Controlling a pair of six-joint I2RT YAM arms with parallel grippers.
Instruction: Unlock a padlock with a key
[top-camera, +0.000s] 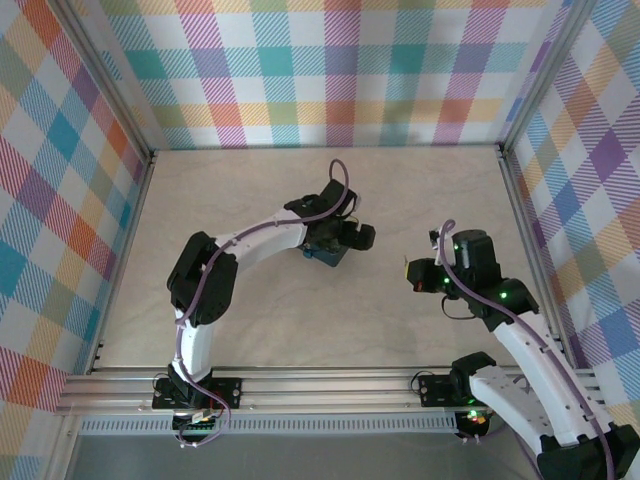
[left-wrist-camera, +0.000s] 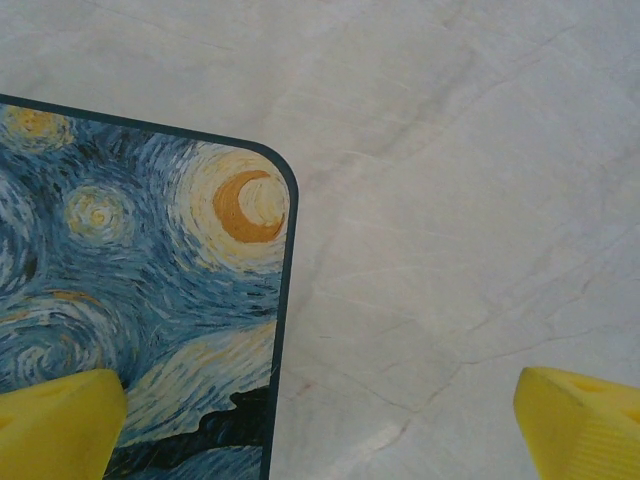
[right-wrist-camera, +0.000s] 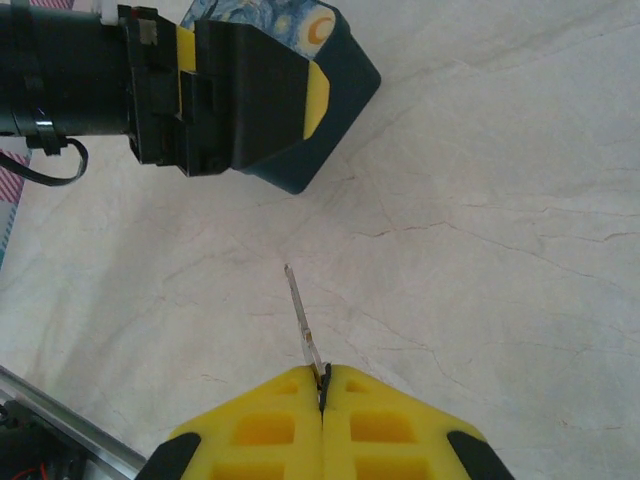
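The key (right-wrist-camera: 302, 318) is pinched in the clenched right gripper (right-wrist-camera: 322, 385), its blade aimed roughly lengthwise toward the painted tin (right-wrist-camera: 340, 95), over whose corner the nearer left gripper (left-wrist-camera: 320, 425) is spread wide.

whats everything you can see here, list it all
marbled table: one, pale beige, under everything
rectangular tin painted with a night sky: one, blue and yellow, mid-table
thin metal key: one, silvery, above the table, right of the tin in the top view
checked walls: three, pastel plaid, around the table
metal rail: one, silver, near edge, under the arm bases
left gripper: one, yellow fingers, open, above the tin's corner
right gripper: one, yellow fingers, shut on the key
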